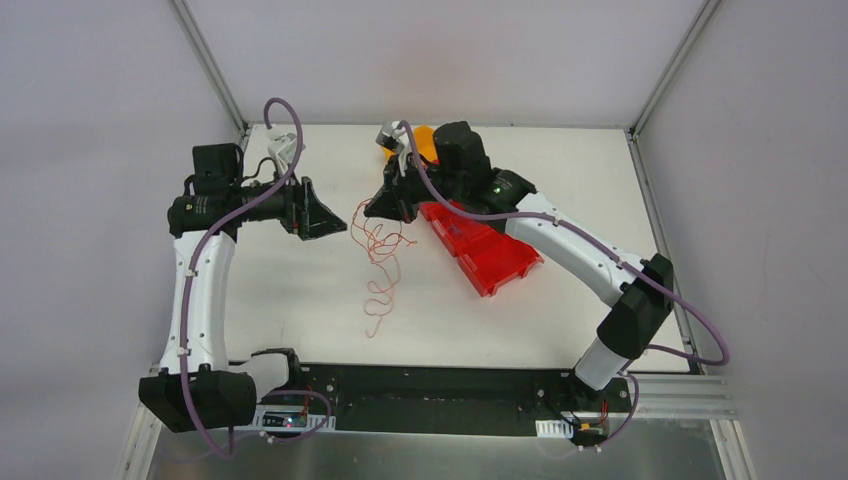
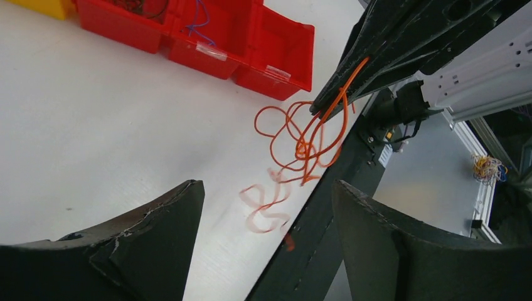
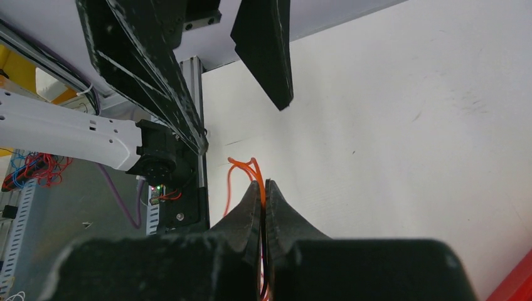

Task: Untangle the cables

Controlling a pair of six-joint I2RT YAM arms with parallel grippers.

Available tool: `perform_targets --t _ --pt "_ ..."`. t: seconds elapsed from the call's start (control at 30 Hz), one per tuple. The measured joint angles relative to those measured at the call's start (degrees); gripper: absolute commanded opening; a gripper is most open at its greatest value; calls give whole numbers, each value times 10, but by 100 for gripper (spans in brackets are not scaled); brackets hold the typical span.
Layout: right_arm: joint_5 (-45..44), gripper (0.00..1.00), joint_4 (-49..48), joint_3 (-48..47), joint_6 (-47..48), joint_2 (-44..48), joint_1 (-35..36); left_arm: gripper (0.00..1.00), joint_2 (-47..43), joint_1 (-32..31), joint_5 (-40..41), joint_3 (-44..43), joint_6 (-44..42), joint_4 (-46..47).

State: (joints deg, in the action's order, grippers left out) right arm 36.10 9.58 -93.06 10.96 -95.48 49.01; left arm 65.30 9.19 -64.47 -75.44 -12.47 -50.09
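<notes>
A red bin (image 2: 188,47) with three compartments in a row lies on the white surface (image 1: 300,300), right of centre and partly under the right arm (image 1: 560,235). In the left wrist view, the end compartment farthest from the camera holds a small bundle of dark cables (image 2: 141,6) with some red among them. The middle compartment holds a thin blue cable (image 2: 199,22). The near end compartment shows only its red floor and walls. A yellow bin (image 2: 44,6) sits just beyond the red one at the far side of the surface; its contents cannot be seen.

The orange cable (image 1: 378,262) is outside the bins. The right jaws are pressed together on its upper end, as the right wrist view shows. From there it hangs in loose loops, and its lower curls hang above the surface left of the red bin, blurred in the left wrist view.

The left jaws stand wide apart with nothing between them, near the cable's left side but clear of it, facing the right jaws.
</notes>
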Motion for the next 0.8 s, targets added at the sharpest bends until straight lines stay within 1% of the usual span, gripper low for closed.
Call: perform_targets --t 0.13,0.23,0.27,0.57,0.73,0.77,0.8 --pt "2 0 2 -20 -3 0 0 55 4 -41 -3 6 12 39" --pt "2 0 2 -31 -5 0 0 50 11 -51 -7 14 15 54" --pt "2 0 1 -32 -5 0 0 46 12 -52 -10 18 15 57" --pt "-2 0 2 -40 -12 -1 0 0 12 -51 -12 32 10 66" --pt "-7 0 2 -41 -16 -1 -1 1 12 -51 -15 30 24 80" --pt "-7 0 1 -41 -18 -1 -1 12 12 -51 -15 30 26 83" --pt "-8 0 1 -41 -19 -1 -1 25 12 -52 -16 30 29 85"
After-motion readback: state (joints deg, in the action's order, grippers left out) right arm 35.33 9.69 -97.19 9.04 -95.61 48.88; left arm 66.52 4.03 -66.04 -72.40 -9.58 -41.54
